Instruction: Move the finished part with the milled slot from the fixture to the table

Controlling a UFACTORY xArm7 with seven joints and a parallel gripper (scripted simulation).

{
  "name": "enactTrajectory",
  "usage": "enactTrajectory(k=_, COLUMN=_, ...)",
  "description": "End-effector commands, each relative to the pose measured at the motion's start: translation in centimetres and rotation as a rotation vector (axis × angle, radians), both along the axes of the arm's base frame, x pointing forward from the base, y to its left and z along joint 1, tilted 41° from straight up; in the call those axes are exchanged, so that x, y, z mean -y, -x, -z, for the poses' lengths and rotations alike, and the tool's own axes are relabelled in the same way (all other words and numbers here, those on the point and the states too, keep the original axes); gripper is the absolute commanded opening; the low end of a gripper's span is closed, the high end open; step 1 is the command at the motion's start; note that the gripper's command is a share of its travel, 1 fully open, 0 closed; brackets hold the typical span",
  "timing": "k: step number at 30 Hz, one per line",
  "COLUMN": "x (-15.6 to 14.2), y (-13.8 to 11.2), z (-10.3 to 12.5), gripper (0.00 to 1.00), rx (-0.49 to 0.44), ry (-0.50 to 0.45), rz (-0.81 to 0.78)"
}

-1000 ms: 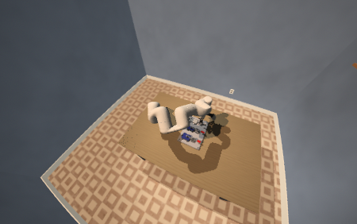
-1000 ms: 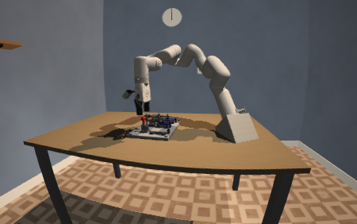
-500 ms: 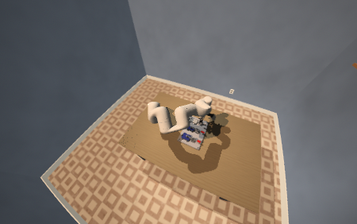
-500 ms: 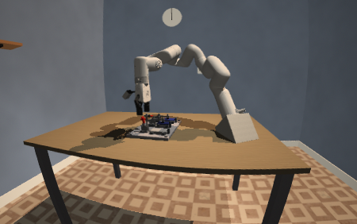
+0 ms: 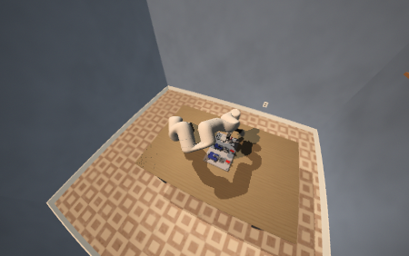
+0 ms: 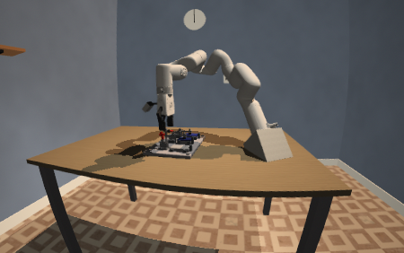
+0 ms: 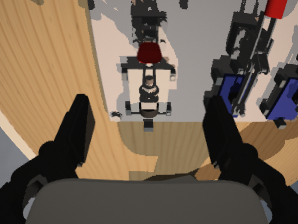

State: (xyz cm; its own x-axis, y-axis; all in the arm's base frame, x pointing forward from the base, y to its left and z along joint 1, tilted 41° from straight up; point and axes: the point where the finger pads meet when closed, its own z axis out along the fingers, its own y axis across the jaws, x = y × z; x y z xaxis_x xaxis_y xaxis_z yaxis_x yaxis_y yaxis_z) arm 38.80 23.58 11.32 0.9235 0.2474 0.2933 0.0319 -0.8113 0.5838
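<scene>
Fingers spread wide, nothing between them, hovering over the fixture plate (image 7: 189, 50) on the table (image 6: 215, 168). Red-handled clamp (image 7: 149, 52) sits right below. Can't make out the slotted part; blue blank (image 7: 233, 92) beside it.

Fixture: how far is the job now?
Done: the clamp below has its red handle swung up; no part lies on the table. In hand: nothing; the gripper hangs open above the red-handled clamp. Left: lifting the part under that clamp out of the fixture, beside the blue blanks.
</scene>
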Motion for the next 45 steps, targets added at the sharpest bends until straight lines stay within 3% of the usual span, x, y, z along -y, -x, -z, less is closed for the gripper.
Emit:
enactTrajectory(k=1, x=0.2, y=1.4, z=0.3, gripper=1.0, rx=0.003, ry=-0.004, rz=-0.003)
enactTrajectory(k=13, x=1.2, y=5.0, z=1.4, gripper=1.0, rx=0.003, ry=-0.004, rz=-0.003)
enactTrajectory(k=21, x=1.5, y=5.9, z=1.7, gripper=1.0, rx=0.003, ry=-0.004, rz=-0.003)
enactTrajectory(k=35, x=1.6, y=6.0, z=1.9, gripper=1.0, rx=0.003, ry=-0.004, rz=-0.003)
enactTrajectory(k=45, x=2.8, y=5.1, z=3.7, gripper=1.0, rx=0.003, ry=-0.004, rz=-0.003)
